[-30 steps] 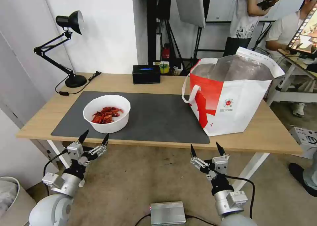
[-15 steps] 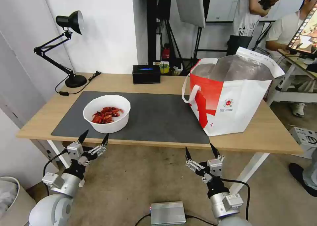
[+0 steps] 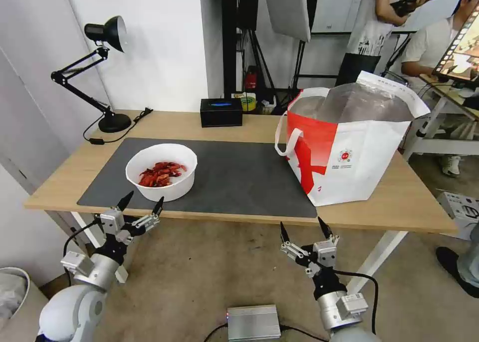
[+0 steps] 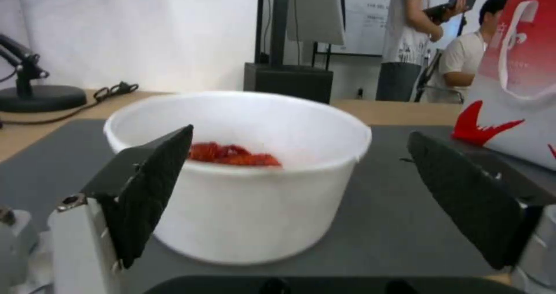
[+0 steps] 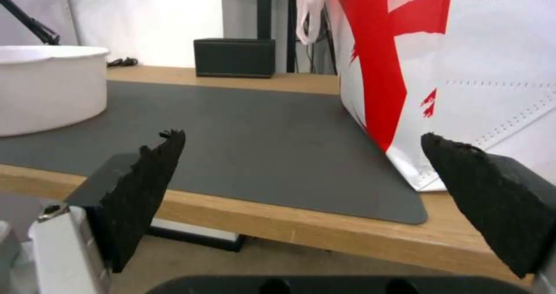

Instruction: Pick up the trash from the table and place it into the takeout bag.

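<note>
Left gripper (image 3: 140, 207) gaping wide, lining up on bowl (image 3: 161, 178) at worktop (image 3: 399, 202) edge; right gripper (image 3: 302, 233) wide, waiting below.

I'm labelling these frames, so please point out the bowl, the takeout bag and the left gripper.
bowl (image 3: 164, 189): head view, on its white outer wall.
takeout bag (image 3: 369, 157): head view, on its white front panel.
left gripper (image 3: 140, 204): head view, midway between its open fingertips, just short of the bowl.

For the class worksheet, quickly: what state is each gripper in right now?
Left gripper: open, empty, at the table's near edge facing the white bowl.
Right gripper: open, empty, below the table edge.
</note>
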### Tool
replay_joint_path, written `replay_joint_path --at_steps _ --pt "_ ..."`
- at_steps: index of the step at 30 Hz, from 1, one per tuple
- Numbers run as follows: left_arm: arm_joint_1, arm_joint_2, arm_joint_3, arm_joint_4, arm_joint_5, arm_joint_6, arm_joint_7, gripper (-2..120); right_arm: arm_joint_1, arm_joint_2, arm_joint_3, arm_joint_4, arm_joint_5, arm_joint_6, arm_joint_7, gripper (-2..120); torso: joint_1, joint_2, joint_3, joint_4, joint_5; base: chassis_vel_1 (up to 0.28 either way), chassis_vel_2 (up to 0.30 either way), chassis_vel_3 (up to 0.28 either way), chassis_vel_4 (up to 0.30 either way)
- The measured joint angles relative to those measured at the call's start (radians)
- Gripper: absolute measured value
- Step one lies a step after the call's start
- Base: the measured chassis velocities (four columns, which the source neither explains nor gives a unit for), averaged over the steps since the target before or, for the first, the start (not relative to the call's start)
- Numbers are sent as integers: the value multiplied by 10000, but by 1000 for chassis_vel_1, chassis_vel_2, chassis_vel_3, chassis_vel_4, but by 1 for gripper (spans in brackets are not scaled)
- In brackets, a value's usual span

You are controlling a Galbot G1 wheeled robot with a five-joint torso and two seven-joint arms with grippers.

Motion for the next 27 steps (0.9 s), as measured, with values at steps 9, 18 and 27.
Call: replay_joint_path --at_steps 9,18,27 --pt "-1080 1120 155 -53 -848 1253 -1050 100 0 -1 3 6 4 0 4 100 0 0 0 -3 -1 0 0 0 0" --pt "-2376 2715 412 810 -2447 2262 -2467 100 1 -2 4 9 10 0 9 100 3 -1 1 -1 -2 0 0 0 0" --pt "-3552 3841 1200 1615 -3500 3250 -2937 100 2 -2 3 10 10 0 12 100 2 0 1 -1 -3 0 0 0 0"
